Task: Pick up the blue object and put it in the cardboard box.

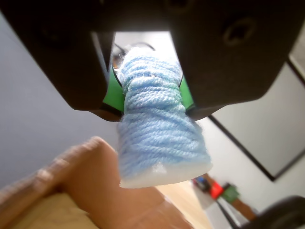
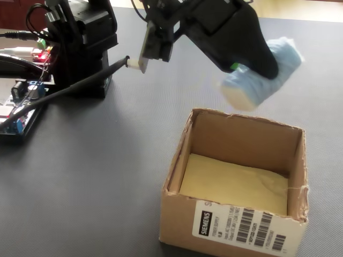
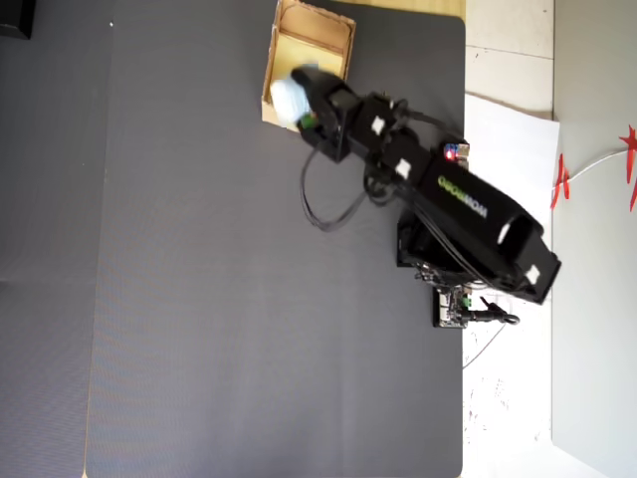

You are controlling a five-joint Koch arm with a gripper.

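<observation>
Two black jaws fill the top of the wrist view, gripper (image 1: 151,102) clamped on the blue object (image 1: 155,129), green pads pressing its sides. Bundle is wound pale-blue yarn, white end facing the camera, hanging below the jaws. Under it, at lower left, a blurred tan wall of the cardboard box (image 1: 90,167) with a yellowish inside.

Fixed view: gripper (image 2: 252,72) holds the blue object (image 2: 268,75) in the air, tilted, pale end pointing down-left. Bundle sits above the far wall of the cardboard box (image 2: 177,176), not touching it. Box open on top, yellowish floor, white barcode label on the near wall, stands on the dark grey mat (image 2: 96,176). Arm base (image 2: 86,43) at upper left, circuit boards and cables beside it at the left edge.

Overhead view: cardboard box (image 3: 274,60) at the top edge of the mat (image 3: 199,299). Blue object (image 3: 289,95), blurred, over the box's lower rim, about the lower-left corner as seen here, gripper (image 3: 304,105) closed around it. Arm (image 3: 468,209) stretches from its base at the mat's right edge up-left to the box. White paper (image 3: 508,129) lies right of the mat.
</observation>
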